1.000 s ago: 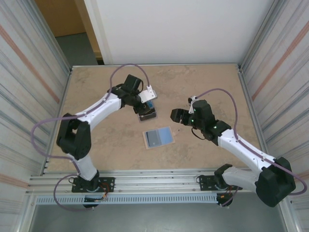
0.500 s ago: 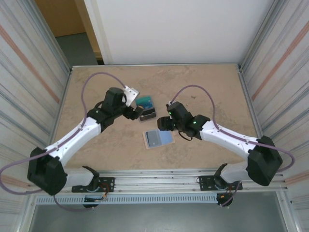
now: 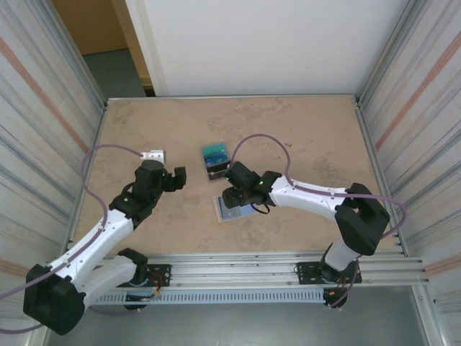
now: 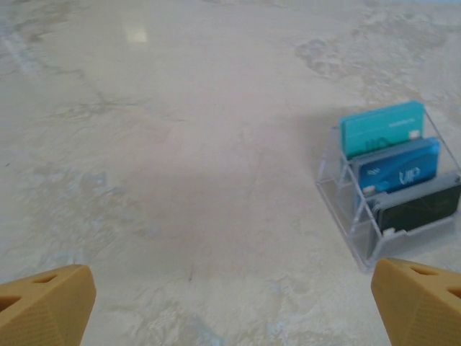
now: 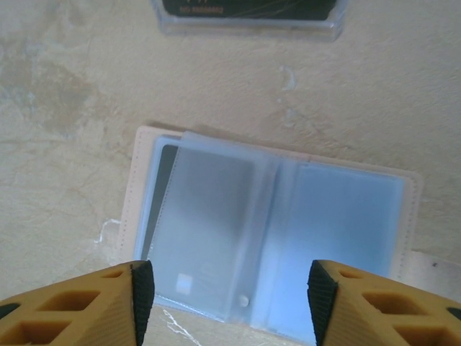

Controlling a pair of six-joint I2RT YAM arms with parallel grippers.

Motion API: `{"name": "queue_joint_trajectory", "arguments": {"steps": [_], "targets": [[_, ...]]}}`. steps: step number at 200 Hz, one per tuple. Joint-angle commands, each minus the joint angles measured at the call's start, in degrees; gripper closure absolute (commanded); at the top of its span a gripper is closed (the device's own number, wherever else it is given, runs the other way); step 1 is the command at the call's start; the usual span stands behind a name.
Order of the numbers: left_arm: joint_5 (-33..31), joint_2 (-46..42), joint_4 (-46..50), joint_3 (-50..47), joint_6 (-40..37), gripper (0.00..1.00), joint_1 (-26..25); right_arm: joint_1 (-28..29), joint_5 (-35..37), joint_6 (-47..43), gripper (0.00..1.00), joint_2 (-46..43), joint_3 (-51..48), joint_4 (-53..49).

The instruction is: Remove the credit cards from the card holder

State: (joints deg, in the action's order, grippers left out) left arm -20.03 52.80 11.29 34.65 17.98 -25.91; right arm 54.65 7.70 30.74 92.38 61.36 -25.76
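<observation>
The card holder [image 3: 239, 212] lies open flat on the table, tan rim outside and pale blue sleeves [image 5: 274, 231] facing up. A dark card edge [image 5: 166, 184] shows behind its left sleeve. My right gripper [image 5: 227, 292] hovers part open above the holder, with nothing between its pads; from above it [image 3: 235, 194] covers the holder's far side. Three credit cards stand in a clear stand: teal [image 4: 382, 128], blue [image 4: 400, 167] and dark [image 4: 419, 206]. My left gripper [image 4: 230, 317] is open over bare table, left of the stand [image 3: 217, 161].
The clear stand [image 4: 346, 209] sits just beyond the holder, near the right gripper's wrist. Striped side walls [image 3: 43, 144] close the table left and right, and a metal rail [image 3: 238, 268] runs along the near edge.
My left gripper let go at the stand, opened wide and drew back left and nearer. My right gripper swung left over the open holder, its jaws narrowing somewhat.
</observation>
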Motion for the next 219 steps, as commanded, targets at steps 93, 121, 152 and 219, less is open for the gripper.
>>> {"name": "queue_joint_trajectory", "arguments": {"steps": [93,121,152,219], "targets": [[-7.08,0.48,-0.73,-4.12,12.41,0.01,1.61,3.88,-1.84,-1.82,0.55,10.0,7.57,-6.23],[-6.43,0.91,-0.4,-4.24,12.76,0.01,1.66,3.88,-3.67,-0.8,0.5,11.49,7.82,-5.32],[-6.52,1.03,-0.39,-4.08,12.41,0.01,1.76,3.97,-5.0,0.45,0.45,13.06,7.47,-4.74],[-5.5,1.97,0.22,-3.8,12.52,0.01,1.92,4.06,-6.13,0.9,0.41,14.27,6.8,-4.12]]}}
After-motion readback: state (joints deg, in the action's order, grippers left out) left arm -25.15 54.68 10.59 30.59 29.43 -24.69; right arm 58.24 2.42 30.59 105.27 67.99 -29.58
